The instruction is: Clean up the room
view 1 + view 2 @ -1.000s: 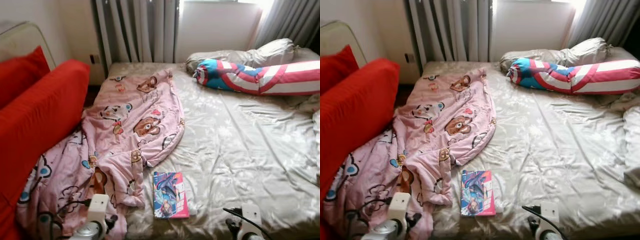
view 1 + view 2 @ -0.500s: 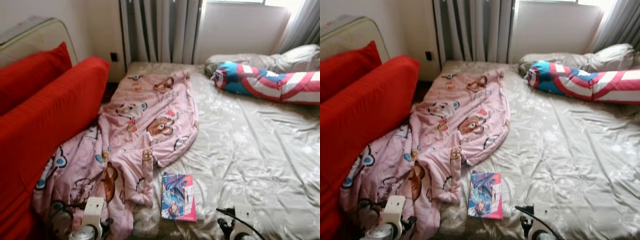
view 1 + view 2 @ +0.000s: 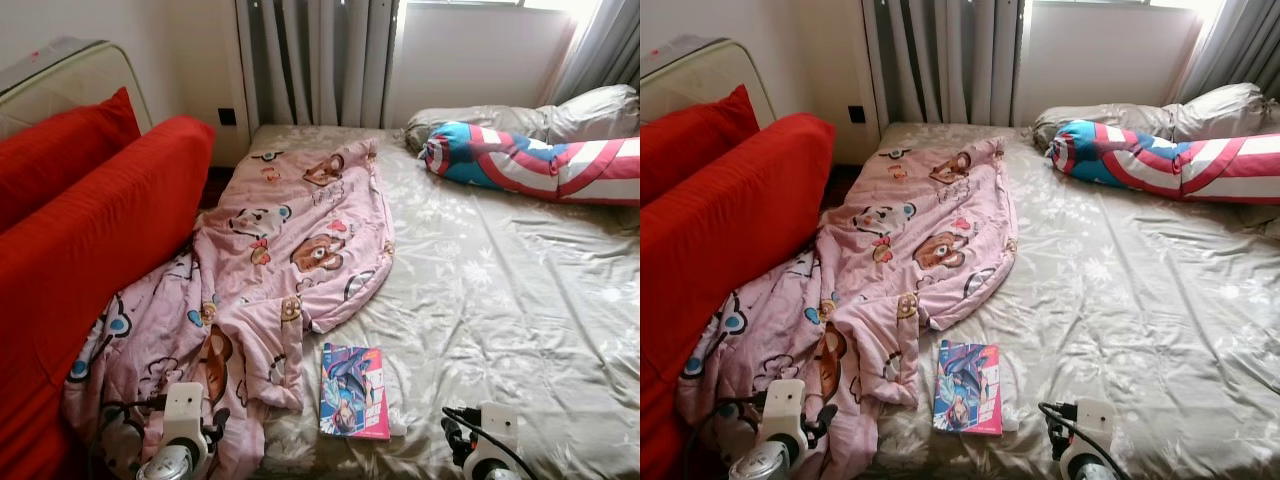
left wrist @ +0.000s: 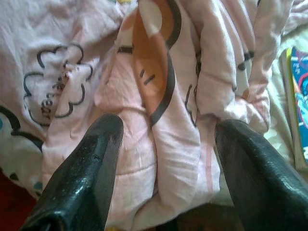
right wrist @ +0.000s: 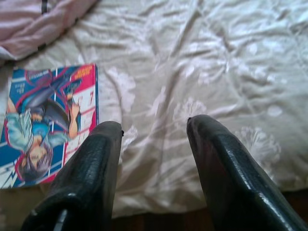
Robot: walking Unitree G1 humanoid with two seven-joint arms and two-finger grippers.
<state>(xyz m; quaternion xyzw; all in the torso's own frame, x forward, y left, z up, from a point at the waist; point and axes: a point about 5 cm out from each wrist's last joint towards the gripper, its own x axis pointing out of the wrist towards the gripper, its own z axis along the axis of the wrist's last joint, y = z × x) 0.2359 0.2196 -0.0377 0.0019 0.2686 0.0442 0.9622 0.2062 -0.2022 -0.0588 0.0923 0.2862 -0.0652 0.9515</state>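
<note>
Comic book (image 3: 355,391) on bed (image 3: 520,300); cover text unreadable.

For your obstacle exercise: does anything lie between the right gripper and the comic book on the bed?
Nothing visible does. The right gripper hangs open over bare sheet, with the comic book flat beside it. The pink blanket lies next to the book, not on it.
</note>
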